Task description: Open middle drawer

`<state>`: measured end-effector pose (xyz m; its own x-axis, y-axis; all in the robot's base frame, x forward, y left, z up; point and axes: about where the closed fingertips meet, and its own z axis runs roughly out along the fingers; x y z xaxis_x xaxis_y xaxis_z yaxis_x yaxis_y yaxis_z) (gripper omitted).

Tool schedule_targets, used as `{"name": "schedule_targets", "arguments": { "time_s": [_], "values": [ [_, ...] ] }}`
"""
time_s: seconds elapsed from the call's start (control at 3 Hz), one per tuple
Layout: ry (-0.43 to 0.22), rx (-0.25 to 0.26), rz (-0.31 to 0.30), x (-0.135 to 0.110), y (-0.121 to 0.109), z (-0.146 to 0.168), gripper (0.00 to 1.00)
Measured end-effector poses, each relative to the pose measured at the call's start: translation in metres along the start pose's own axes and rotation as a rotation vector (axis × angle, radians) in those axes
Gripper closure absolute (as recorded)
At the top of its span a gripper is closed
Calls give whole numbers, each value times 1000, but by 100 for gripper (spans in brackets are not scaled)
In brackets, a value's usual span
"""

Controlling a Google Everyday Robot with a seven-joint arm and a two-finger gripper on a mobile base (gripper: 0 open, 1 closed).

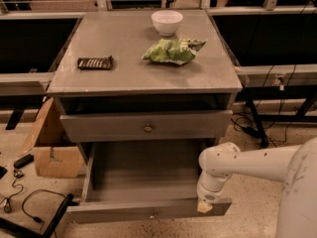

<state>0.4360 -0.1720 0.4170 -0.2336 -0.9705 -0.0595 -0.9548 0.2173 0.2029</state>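
- Middle drawer [104, 128]: a wide grey front at the centre of the view, directly under the counter's front edge. A dark shadowed band separates the two. The front sits close to the cabinet's face, and whether it is fully shut cannot be told.
- Brass knob [147, 128]: small and round, at the middle of that front, with nothing touching it.
- Bottom drawer [124, 214]: at 6 o'clock from the middle drawer. It stands far out toward the viewer, with its grey inside exposed.
- Claw [204, 206]: at 5 o'clock from the knob. Its pale tip is at the right end of the bottom drawer's front, on the top edge. Its state cannot be told.
- Arm [247, 161]: white, entering from 4 o'clock and bending down at a rounded joint to the claw.
- Counter [124, 38]: the grey top of the cabinet, at 12 o'clock from the middle drawer.
- White bowl [167, 22]: at the counter's 12 o'clock, near the back edge.
- Green bag [171, 51]: crumpled, just in front of the bowl, toward 2 o'clock.
- Dark bar [95, 62]: lies flat at the counter's 9 o'clock, well apart from the bag.
- Cardboard box [54, 155]: on the floor at 8 o'clock from the middle drawer, beside the cabinet.
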Motion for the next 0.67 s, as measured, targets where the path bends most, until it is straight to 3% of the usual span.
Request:
{"name": "schedule_targets", "arguments": {
  "time_s": [0.33,0.67],
  "values": [
    [-13,-6,-7,-2,4,-3,100],
    [-13,-6,-7,-2,5,-3,73]
  ]
}}
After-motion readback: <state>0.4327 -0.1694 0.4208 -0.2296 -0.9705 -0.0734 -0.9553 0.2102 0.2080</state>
